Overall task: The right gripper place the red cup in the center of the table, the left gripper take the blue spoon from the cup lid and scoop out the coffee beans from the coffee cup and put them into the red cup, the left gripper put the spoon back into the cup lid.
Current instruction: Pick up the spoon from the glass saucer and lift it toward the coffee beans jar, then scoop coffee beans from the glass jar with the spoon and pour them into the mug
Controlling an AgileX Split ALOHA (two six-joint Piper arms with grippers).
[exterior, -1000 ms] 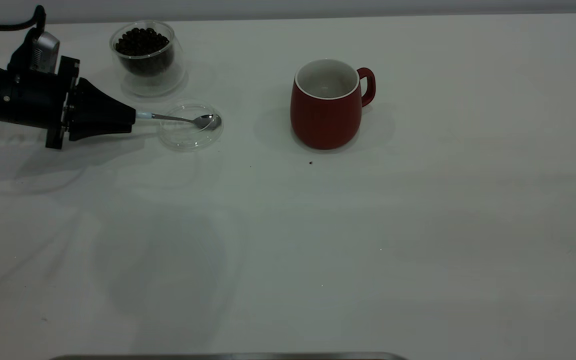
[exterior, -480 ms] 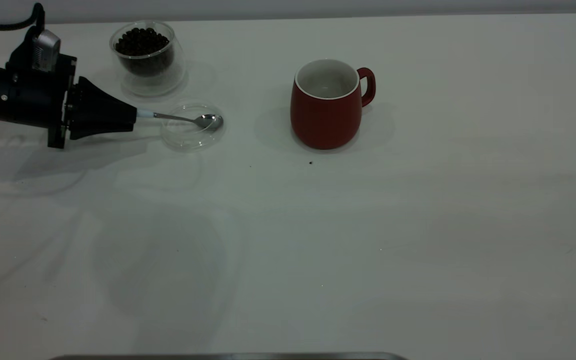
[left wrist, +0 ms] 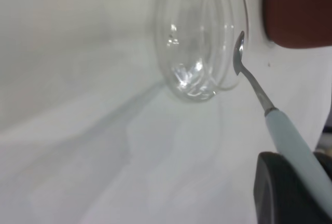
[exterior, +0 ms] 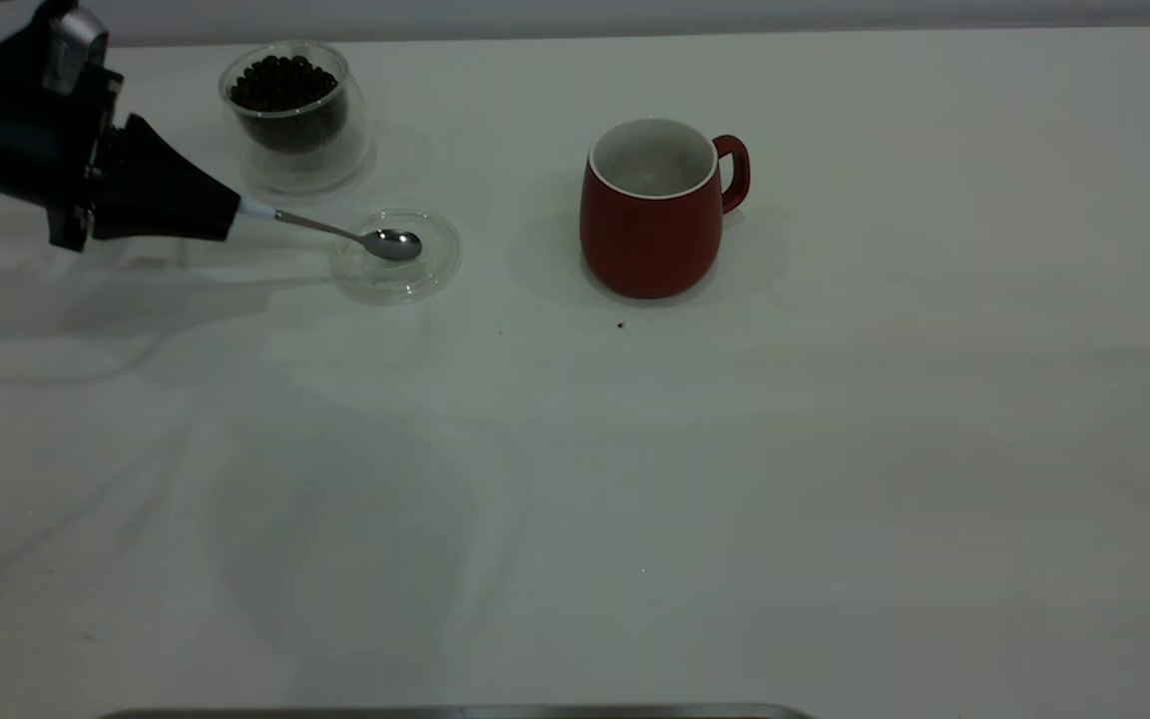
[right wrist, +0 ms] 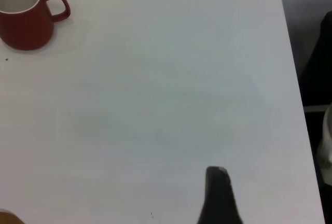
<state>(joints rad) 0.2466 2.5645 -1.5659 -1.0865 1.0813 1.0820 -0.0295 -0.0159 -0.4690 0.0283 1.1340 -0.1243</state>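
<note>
My left gripper (exterior: 234, 210) is shut on the pale-blue handle of the blue spoon (exterior: 335, 233) at the table's back left. The spoon slopes down, with its metal bowl over the clear cup lid (exterior: 430, 270). In the left wrist view the spoon (left wrist: 254, 86) reaches from a black finger (left wrist: 280, 193) to the lid (left wrist: 199, 37). The coffee cup (exterior: 293, 115) full of coffee beans (exterior: 283, 82) stands just behind the lid. The red cup (exterior: 650, 225) stands upright near the table's middle, handle to the right. The right gripper (right wrist: 220, 193) is parked far from the red cup (right wrist: 23, 24).
The white table (exterior: 735, 479) has a few dark specks in front of the red cup (exterior: 620, 325). A grey edge (exterior: 455, 712) runs along the near side. In the right wrist view the table's edge (right wrist: 290, 53) borders a dark area.
The left gripper has risen and drawn back to the left with the spoon. The spoon now slopes downward, and its bowl has slid back toward the lid's centre.
</note>
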